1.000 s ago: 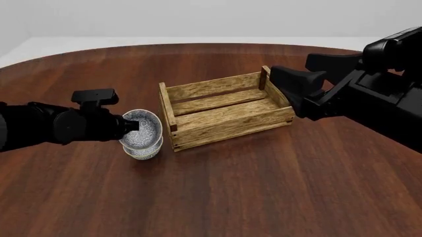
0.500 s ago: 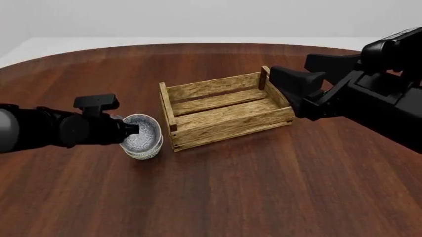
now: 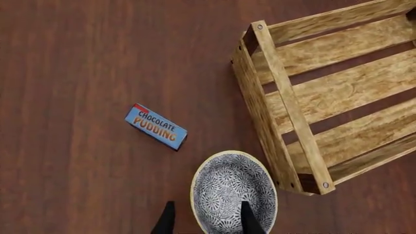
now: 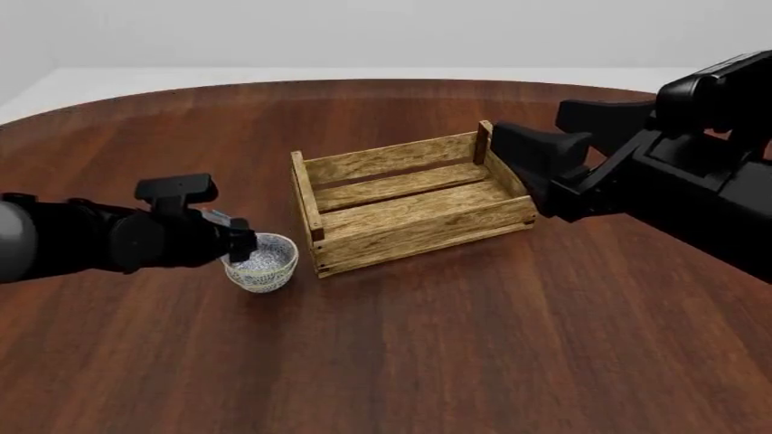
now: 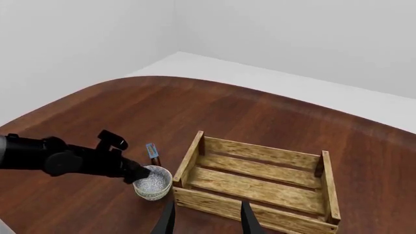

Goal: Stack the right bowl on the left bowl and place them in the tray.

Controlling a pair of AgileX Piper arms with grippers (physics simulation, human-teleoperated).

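The right bowl (image 4: 268, 256), white with blue-grey speckles, sits nested in the left bowl (image 4: 266, 280) on the table just left of the tray (image 4: 422, 237), a slatted wooden crate. From above only the upper bowl (image 3: 227, 187) shows beside the tray's corner post (image 3: 286, 107). My left gripper (image 4: 245, 246) is open and straddles the bowl's rim, one finger (image 3: 250, 219) inside and the other outside with a gap to the rim. My right gripper (image 4: 531, 145) hovers open above the tray's right end, holding nothing. From there both bowls (image 5: 154, 183) and the tray (image 5: 260, 153) show below.
A small blue-and-red chocolate pudding box (image 3: 156, 127) lies flat on the table a little beyond the bowls, also visible as the box (image 5: 153, 151) next to the tray's left end. The left arm partly hides it in the front view.
The left gripper has come down with the upper bowl, which now sits fully inside the lower one instead of above it. The right arm has not moved.
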